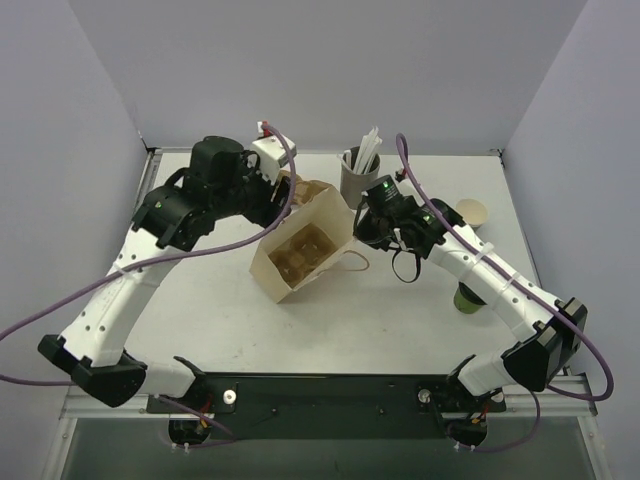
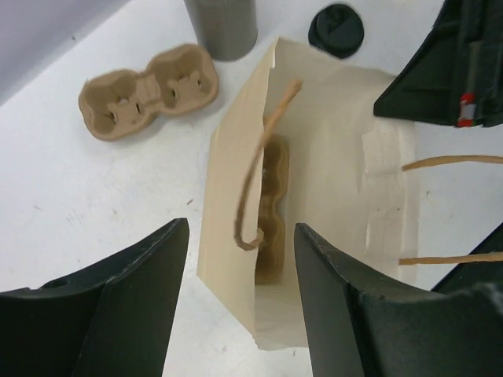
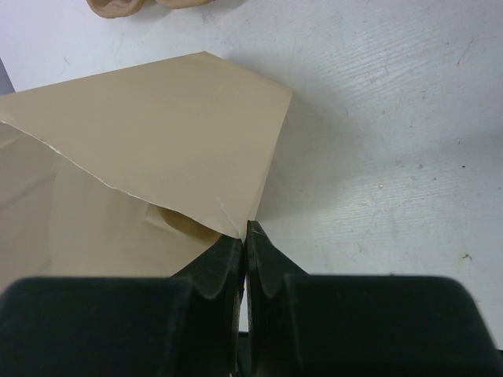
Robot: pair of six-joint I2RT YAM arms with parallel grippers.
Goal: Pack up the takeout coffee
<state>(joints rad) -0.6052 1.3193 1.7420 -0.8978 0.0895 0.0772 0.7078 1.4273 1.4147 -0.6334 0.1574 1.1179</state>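
**Bag held open, coffee cup at the right edge**

The paper bag (image 1: 300,245) lies mid-table, mouth open, with a pulp cup carrier (image 2: 271,204) inside. The right gripper (image 3: 246,236) has its fingers pressed together, pinching the bag's rim at a corner. The left gripper (image 2: 240,232) hovers over the bag's mouth, fingers spread wide, holding nothing. The green cup (image 1: 466,297) stands lower right, partly hidden under the right arm, well apart from the bag. The black lid (image 2: 336,30) lies beyond the bag, near the grey cup of straws (image 1: 357,182). A second carrier (image 2: 149,90) rests on the table.
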